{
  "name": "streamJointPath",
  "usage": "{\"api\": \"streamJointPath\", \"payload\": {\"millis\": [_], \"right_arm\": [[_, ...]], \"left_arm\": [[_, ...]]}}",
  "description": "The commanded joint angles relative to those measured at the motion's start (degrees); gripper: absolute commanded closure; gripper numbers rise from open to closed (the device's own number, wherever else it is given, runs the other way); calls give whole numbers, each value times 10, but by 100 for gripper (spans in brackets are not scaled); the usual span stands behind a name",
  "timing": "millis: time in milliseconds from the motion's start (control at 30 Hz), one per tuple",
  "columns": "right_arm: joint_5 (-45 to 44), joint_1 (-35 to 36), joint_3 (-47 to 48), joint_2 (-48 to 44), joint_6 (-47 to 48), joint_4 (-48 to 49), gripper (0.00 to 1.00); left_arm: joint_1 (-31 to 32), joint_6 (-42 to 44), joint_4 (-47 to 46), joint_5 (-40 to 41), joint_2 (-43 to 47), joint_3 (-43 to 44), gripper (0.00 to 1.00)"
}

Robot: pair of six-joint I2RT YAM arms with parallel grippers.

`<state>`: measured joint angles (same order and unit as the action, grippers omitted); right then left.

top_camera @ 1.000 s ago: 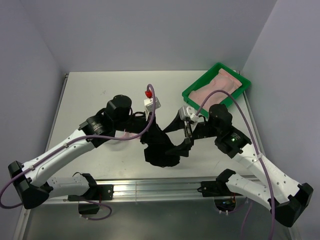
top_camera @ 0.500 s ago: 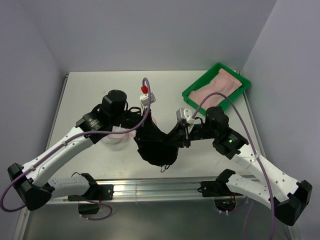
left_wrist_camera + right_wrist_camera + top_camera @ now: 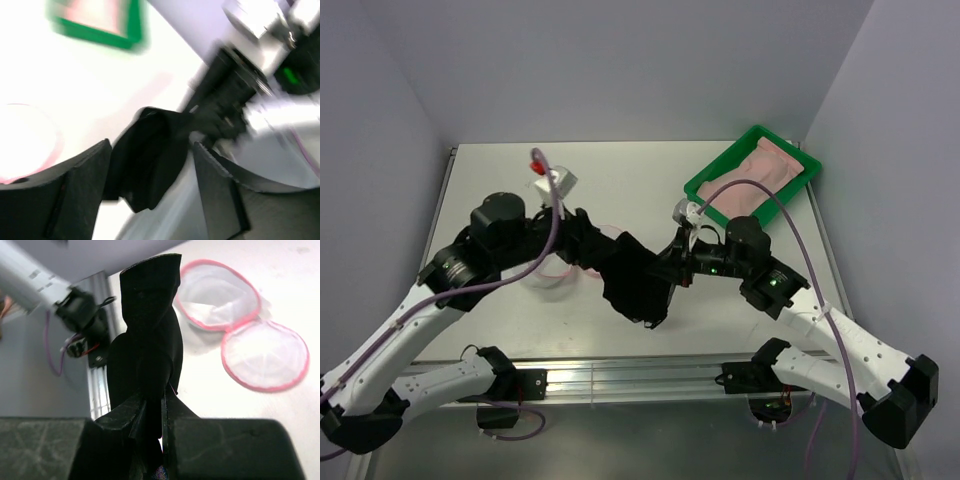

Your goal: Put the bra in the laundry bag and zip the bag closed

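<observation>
Right gripper (image 3: pixel 154 410) pinches the black bra (image 3: pixel 147 340), left gripper (image 3: pixel 150 147) is part open w/ the bra loose between its fingers, so imo swing it over the open laundry bag (image 3: pixel 235 315) lying beyond the fingertips b4 letting go.

White table (image 3: pixel 620 170) with open mesh laundry bag (image 3: pixel 217 290) and green tray (image 3: pixel 722 156)

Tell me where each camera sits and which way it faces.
Top external: above and behind the robot, looking down at the table; shows left arm, right arm, black fabric bra, green plastic tray.
Left wrist: on the left arm, facing right past its open left pincer toward the bra; blurred.
Right wrist: on the right arm, facing left over its right pincer, shut on the bra, toward the round white mesh laundry bag with pink rim.
Shared: all three show the bra.
</observation>
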<state>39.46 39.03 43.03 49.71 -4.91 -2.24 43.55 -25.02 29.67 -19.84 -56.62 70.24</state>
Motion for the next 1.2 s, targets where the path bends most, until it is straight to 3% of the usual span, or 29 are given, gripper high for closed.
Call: {"api": "streamJointPath", "payload": {"millis": [0,167,400,600,667,833,1033,1167], "right_arm": [[-99,3,24,25,-65,40,100],[-195,-4,58,75,-127,61,100],[-192,-3,69,123,-164,199,100],[-185,-3,86,157,-146,226,100],[-181,-4,94,165,-136,216,100],[-164,-10,91,169,-127,210,100],[-125,-36,73,161,-144,223,100],[-120,-55,66,166,-164,235,100]], "left_arm": [[-4,-36,30,295,39,-41,28],[-18,-125,59,469,79,-114,32],[-24,-244,41,647,162,-254,30],[-31,-274,39,709,164,-293,24],[-49,-252,30,703,123,-288,16],[-109,-156,-30,610,40,-254,12],[-186,-97,-40,511,-29,-209,16],[-214,-79,-27,438,-64,-192,28]]}}
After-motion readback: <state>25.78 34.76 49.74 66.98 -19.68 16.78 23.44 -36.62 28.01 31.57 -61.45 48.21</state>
